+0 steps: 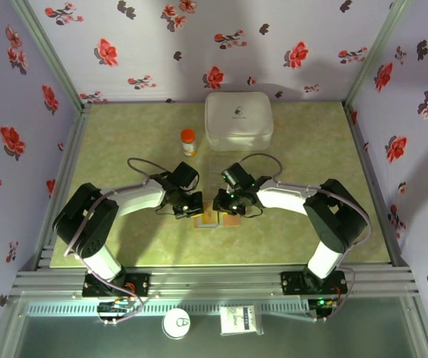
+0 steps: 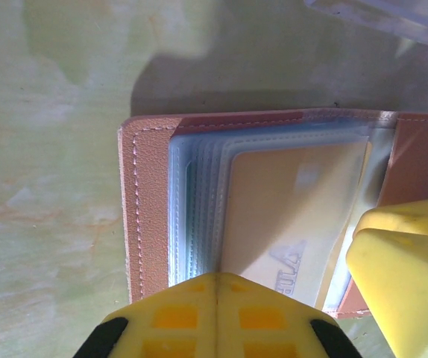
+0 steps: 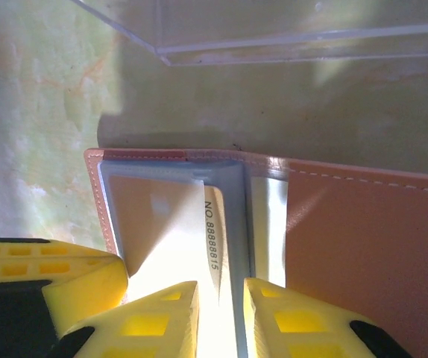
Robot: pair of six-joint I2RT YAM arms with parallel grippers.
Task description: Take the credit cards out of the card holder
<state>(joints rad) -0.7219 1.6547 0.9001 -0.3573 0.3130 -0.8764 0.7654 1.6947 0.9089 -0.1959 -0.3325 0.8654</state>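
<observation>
Brown card holder (image 3: 363,246) open; card (image 3: 212,242) edge between right jaws.

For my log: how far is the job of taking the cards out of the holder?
Done: the card holder lies open. In hand: the left gripper, shut, sits at its left edge; the right gripper has its jaws around a sleeve edge. Left: the orange-yellow card is in its sleeve, not out.

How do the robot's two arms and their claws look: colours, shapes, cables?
The left arm and the right arm are both built of white tube links between bulky black joints. A thin grey cable loops along each one. The left claw and the right claw have yellow plastic fingers with square recesses, on black bases.
</observation>
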